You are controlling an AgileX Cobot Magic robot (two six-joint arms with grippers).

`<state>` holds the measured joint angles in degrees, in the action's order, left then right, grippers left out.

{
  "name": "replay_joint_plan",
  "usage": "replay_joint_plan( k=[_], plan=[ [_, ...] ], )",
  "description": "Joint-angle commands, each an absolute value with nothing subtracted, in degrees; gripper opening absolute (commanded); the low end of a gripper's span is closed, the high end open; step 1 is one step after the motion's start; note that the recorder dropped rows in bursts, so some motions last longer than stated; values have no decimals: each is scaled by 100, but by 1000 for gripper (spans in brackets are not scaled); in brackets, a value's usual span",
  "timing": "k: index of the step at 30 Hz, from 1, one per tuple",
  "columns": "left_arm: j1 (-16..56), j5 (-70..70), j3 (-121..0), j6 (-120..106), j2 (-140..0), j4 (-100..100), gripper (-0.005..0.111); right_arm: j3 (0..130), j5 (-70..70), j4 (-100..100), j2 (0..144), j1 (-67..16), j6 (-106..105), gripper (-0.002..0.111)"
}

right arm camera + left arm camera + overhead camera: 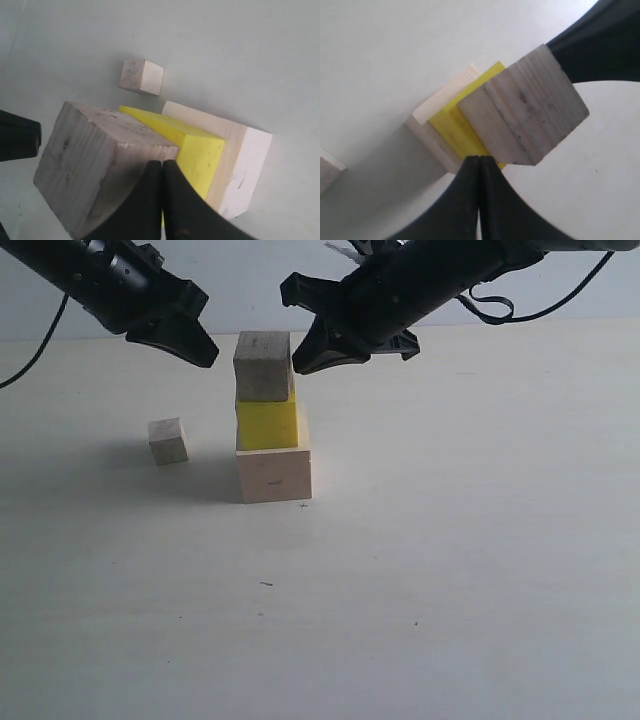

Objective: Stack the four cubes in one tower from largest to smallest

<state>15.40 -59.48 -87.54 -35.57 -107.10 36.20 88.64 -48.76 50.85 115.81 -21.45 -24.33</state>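
Three cubes stand stacked: the large pale wood cube (274, 475) at the base, the yellow cube (267, 424) on it, and a small pale wood cube (263, 366) on top, turned a little. The other small cube (168, 440) lies alone on the table to the left. My left gripper (205, 353) hangs shut and empty, left of the top cube and apart from it. At the top cube's right edge my right gripper (300, 365) is shut and empty; contact cannot be told. The left wrist view shows the top cube (525, 107), yellow cube (455, 130) and gripper (479, 159). The right wrist view shows the top cube (95, 160), lone cube (142, 76) and gripper (162, 162).
The white table (450, 570) runs wide in front of and to the right of the stack. Both black arms (110, 275) reach in from the back over the cubes, and a black cable (500, 310) hangs from the right arm.
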Motion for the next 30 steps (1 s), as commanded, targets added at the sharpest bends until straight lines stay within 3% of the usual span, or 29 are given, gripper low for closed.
replay_joint_plan(
  k=[1,30],
  plan=[
    [1530,-5953,-8731,-3607,-10733,3723,0,8911,-4830,5085,11583,-2114,-2604,0],
    [1530,-5978,-8731,-3712,-10733,4011,0,8911,-4846,5310,11583,-2126,-3344,0]
  ],
)
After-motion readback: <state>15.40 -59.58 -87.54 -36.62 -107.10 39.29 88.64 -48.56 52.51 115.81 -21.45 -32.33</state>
